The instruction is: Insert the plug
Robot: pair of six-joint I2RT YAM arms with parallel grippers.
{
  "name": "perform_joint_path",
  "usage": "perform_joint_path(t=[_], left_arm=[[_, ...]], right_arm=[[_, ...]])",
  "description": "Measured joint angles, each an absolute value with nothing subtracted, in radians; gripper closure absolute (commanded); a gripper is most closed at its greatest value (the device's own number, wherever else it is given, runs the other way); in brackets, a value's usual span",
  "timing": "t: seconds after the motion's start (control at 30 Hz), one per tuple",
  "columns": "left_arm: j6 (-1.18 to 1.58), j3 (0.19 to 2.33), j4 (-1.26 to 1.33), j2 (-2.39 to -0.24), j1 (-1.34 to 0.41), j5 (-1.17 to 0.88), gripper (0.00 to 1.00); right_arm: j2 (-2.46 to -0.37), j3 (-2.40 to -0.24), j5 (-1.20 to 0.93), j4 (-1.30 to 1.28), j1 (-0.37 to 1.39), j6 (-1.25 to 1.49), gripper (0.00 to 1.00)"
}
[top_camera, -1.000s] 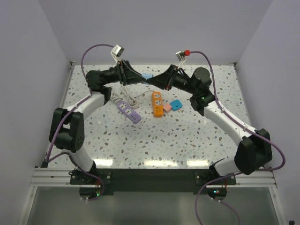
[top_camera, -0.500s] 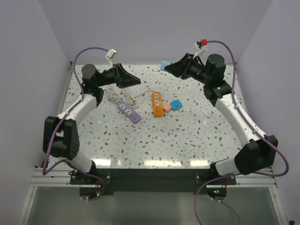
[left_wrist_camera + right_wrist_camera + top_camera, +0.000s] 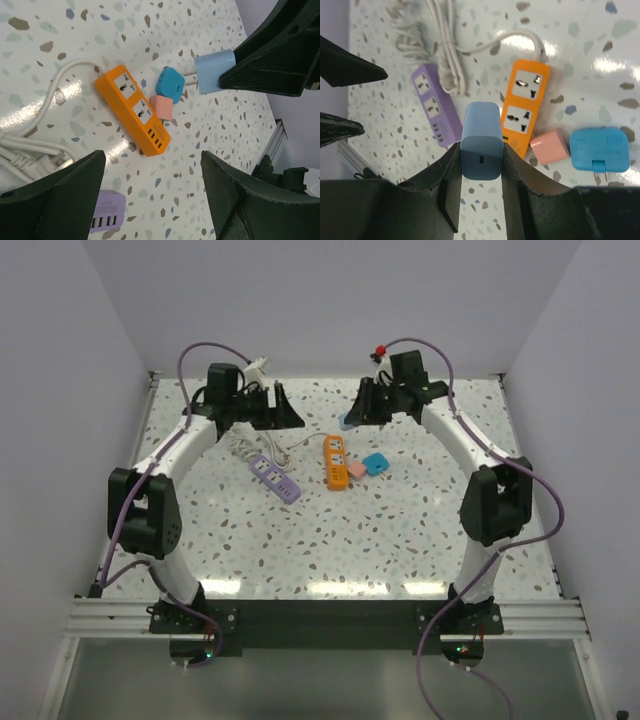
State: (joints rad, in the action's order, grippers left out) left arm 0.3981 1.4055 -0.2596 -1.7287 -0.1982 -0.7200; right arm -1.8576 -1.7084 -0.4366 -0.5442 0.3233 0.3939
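My right gripper (image 3: 481, 152) is shut on a light blue plug (image 3: 481, 136), held above the table just over the orange power strip (image 3: 522, 107). In the left wrist view that plug (image 3: 214, 73) points its two prongs toward the strip (image 3: 132, 109). From above, the right gripper (image 3: 352, 418) hangs just behind the strip's cable end (image 3: 335, 460). My left gripper (image 3: 288, 412) stands open and holds nothing, to the left of the plug; its fingers (image 3: 50, 200) point toward the orange strip.
A purple power strip (image 3: 275, 477) lies left of the orange one, with a bundled white cable (image 3: 240, 445) behind it. A pink adapter (image 3: 356, 469) and a blue adapter (image 3: 376, 463) lie against the orange strip's right side. White walls close in the table.
Both grippers met at the light blue plug; the left one has opened and pulled back left. The right arm carried the plug up, then down over the orange strip.
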Motion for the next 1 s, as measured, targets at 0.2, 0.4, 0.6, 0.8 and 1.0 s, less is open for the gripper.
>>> perform_joint_path(t=[0.2,0.4,0.6,0.8,1.0], left_arm=[[0.371,1.496,-0.357,-1.913,-0.287,-0.663,0.22],[0.336,1.646,-0.445,-2.085,-0.323,-0.626,0.29],[0.329,1.706,-0.471,-2.171,-0.328,-0.616,0.37],[0.329,1.746,-0.489,-2.239,-0.336,-0.612,0.36],[0.329,1.815,-0.495,-2.286,-0.363,-0.608,0.36]], right_arm=[[-1.972,-1.740,-0.406,-0.702,0.341,0.344,1.00],[-2.029,-1.803,-0.358,-0.788,0.388,0.297,1.00],[-2.030,-1.795,-0.329,-0.820,0.412,0.297,1.00],[-2.041,-1.774,-0.295,-0.824,0.412,0.299,1.00],[-2.068,-1.773,-0.270,-0.823,0.412,0.299,1.00]])
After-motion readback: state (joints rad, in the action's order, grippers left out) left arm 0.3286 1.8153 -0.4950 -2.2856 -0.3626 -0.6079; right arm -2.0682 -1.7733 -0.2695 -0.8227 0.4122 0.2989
